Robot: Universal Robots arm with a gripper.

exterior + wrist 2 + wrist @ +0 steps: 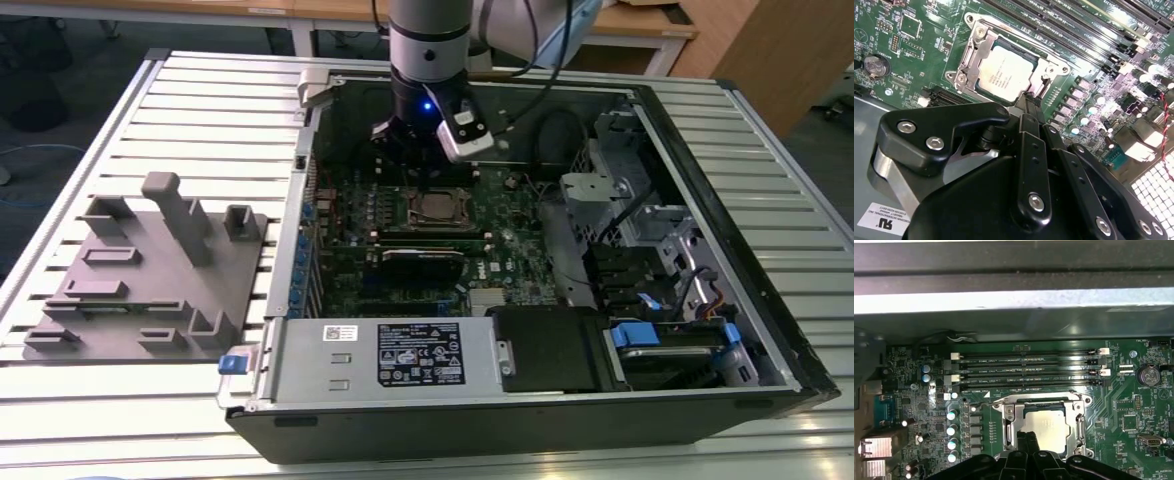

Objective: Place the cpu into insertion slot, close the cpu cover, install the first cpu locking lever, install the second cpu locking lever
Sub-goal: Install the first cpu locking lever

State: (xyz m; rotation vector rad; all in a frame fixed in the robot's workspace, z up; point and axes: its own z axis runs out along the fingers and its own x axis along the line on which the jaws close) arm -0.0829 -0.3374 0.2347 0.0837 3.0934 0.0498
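The cpu (1048, 426) lay seated, with the cpu cover (1009, 424) flat around it. The gripper (1028, 441), fingers together, overlapped the cpu's edge. Four memory slots (1026, 371) ran just beyond the cpu.

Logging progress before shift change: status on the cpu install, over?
Gripper shut, tips at edge of cpu cover. Cpu seated, cover down around it. No obstruction seen.

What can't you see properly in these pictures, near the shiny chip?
1. First wrist view: the hand covers the nearest edge of the cpu and the cpu cover.
2. Second wrist view: the hand hides one corner of the cpu cover, so what it touches there cannot be told.
3. Exterior view: the cpu is too small to tell whether it is locked down.
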